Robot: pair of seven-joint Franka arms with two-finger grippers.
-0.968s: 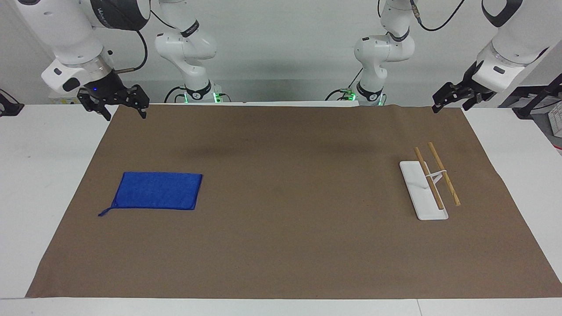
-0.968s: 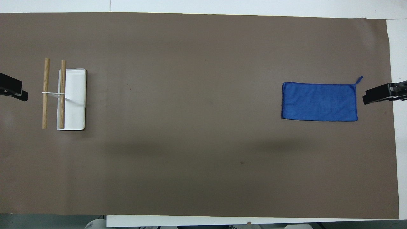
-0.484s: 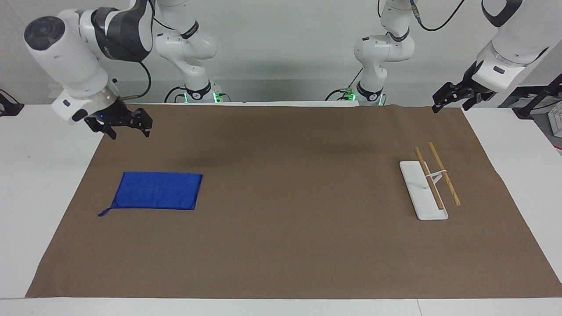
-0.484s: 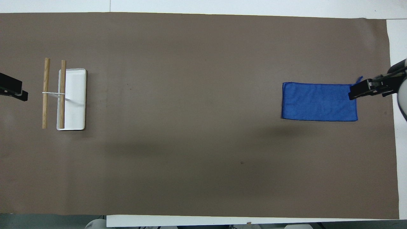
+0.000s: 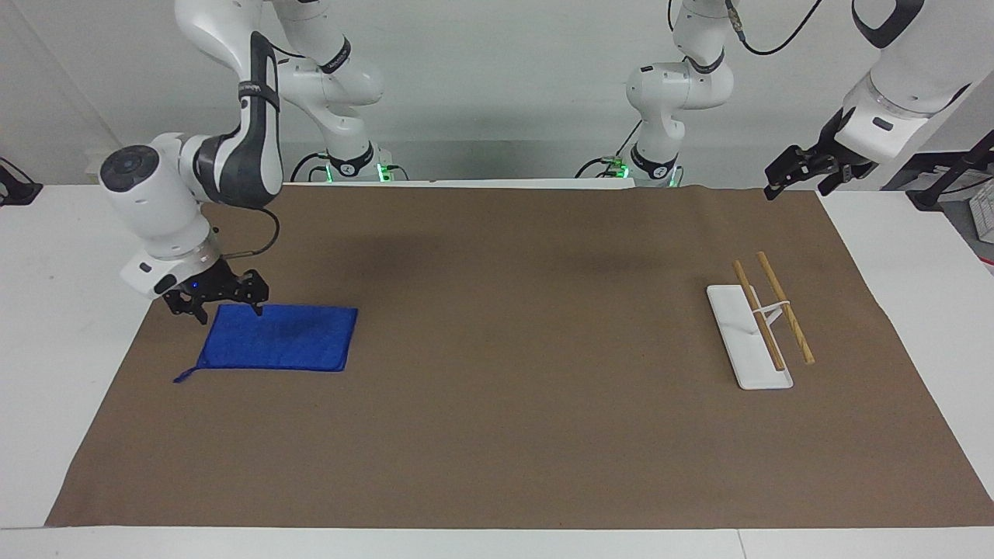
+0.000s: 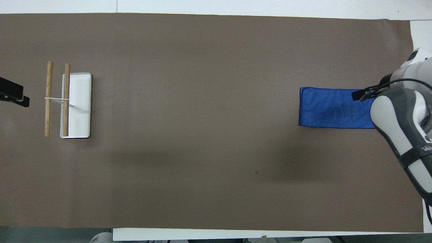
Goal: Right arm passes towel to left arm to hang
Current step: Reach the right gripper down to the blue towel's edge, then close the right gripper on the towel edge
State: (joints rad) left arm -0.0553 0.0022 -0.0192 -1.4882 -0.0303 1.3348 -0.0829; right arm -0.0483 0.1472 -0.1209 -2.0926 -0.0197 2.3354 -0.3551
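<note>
While the towel (image 5: 276, 338) lies flat toward the right arm's end of the bench (image 5: 46, 326), still ungrasped.

Right gripper (image 5: 220, 305) above the towel's loop end, fingers spread, both tips still above the cloth, no contact yet. Long axis of the towel along the bench's length; loop (image 5: 185, 376) at the corner farther from the robots. Open brown mat (image 5: 505, 349) between towel and rack (image 5: 759, 326), ample room for a handover. Left gripper (image 5: 792, 172) waiting over the mat's corner, near the rack; fingers fully open.
</note>
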